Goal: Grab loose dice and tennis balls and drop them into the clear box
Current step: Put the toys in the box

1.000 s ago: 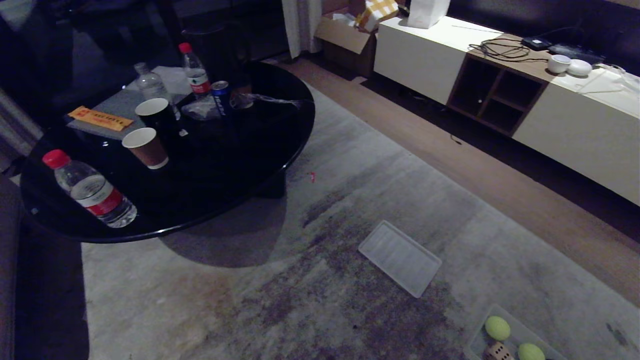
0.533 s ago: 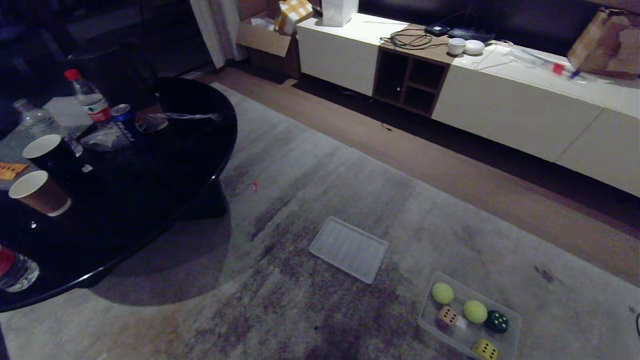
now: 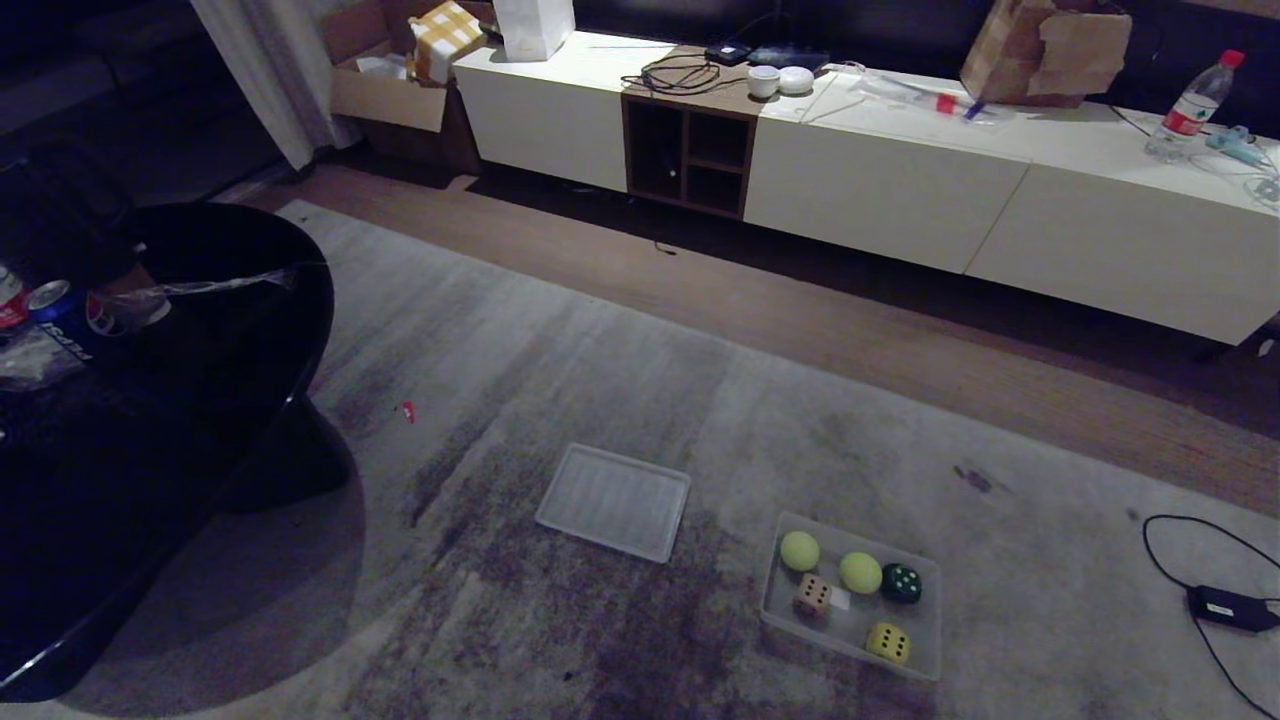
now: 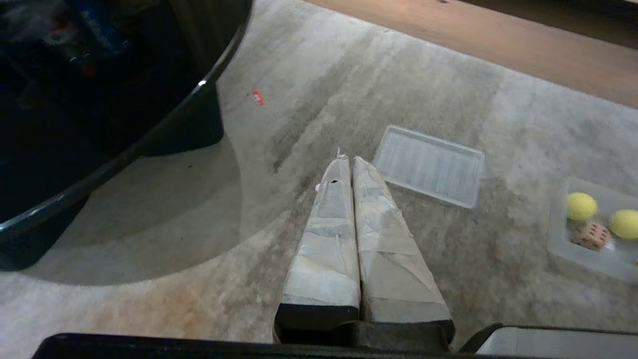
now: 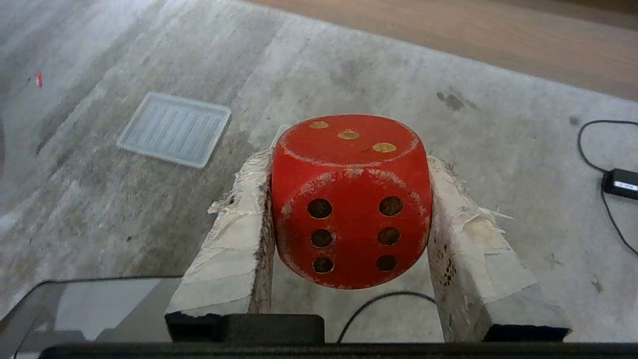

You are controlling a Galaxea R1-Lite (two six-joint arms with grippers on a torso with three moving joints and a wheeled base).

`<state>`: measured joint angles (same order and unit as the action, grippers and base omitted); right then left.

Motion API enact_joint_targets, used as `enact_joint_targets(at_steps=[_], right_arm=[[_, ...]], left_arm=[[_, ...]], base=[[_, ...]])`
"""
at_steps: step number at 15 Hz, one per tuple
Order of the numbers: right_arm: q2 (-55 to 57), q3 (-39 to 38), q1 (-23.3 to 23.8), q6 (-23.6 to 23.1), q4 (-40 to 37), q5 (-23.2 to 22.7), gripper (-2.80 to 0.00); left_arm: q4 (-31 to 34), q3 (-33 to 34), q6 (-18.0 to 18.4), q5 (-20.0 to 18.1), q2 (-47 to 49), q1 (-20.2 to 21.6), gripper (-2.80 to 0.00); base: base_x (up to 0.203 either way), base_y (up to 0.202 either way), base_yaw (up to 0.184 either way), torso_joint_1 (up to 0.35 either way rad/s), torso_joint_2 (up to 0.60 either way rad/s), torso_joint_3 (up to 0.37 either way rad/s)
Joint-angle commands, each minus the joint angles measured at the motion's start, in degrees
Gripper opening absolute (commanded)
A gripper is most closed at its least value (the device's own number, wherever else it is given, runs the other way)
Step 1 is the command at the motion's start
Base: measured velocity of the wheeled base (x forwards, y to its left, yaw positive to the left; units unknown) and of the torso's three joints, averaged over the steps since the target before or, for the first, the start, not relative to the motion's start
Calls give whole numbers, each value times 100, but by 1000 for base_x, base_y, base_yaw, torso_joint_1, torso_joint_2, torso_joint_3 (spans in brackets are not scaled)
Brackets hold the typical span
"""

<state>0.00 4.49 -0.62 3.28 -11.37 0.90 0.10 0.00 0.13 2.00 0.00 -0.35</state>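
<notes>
The clear box [image 3: 850, 628] lies on the grey rug at the lower right of the head view. In it are two tennis balls [image 3: 799, 550] [image 3: 860, 572], a beige-pink die [image 3: 812, 595], a dark green die [image 3: 901, 583] and a yellow die [image 3: 887, 642]. My right gripper [image 5: 349, 159] is shut on a red die [image 5: 351, 199], held above the rug. My left gripper [image 4: 347, 160] is shut with nothing in it, over the rug; the clear box [image 4: 558, 249] is off to its side. Neither arm shows in the head view.
A flat ribbed lid [image 3: 613, 500] lies on the rug just left of the box. A black round table [image 3: 200, 330] carrying a can stands at the left. A long white low cabinet [image 3: 900, 180] runs along the back. A cable with an adapter [image 3: 1225, 607] lies at the right.
The whole head view has swung right, so the camera has turned. The table has slid toward the left edge and the box with its contents has come fully into view.
</notes>
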Motion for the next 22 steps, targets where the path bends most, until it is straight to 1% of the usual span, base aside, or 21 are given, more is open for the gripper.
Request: enact_joint_targets(at_steps=[1,3,9,13,18,22], right_arm=[[9,0,1,5,-5,2,-280],[9,0,-2,6,-5,1,-280],[9,0,-4,6,-5,6,-280],[9,0,1,-2,-5,6,-280],[9,0,-1,-12,-5,-2,-280],[9,0,-8,-3,-5,6,-280]], left_arm=[[-1,9,-5,2,9,0,-280],[-1,9,-5,2,9,0,-280],[-1,9,9,-2,9,0,-280],[-10,9,31,-15,9,0,-280],[-10,9,162,-42,9,0,-280],[-18,9,198,-51,9,0,-280]], base=[[0,0,0,0,0,0],[-101,-3,-1,4,9,0],[-172,0,-1,4,0,2],[0,0,0,2,0,-7],[0,0,0,2,3,-189],[0,0,0,3,1,-197]])
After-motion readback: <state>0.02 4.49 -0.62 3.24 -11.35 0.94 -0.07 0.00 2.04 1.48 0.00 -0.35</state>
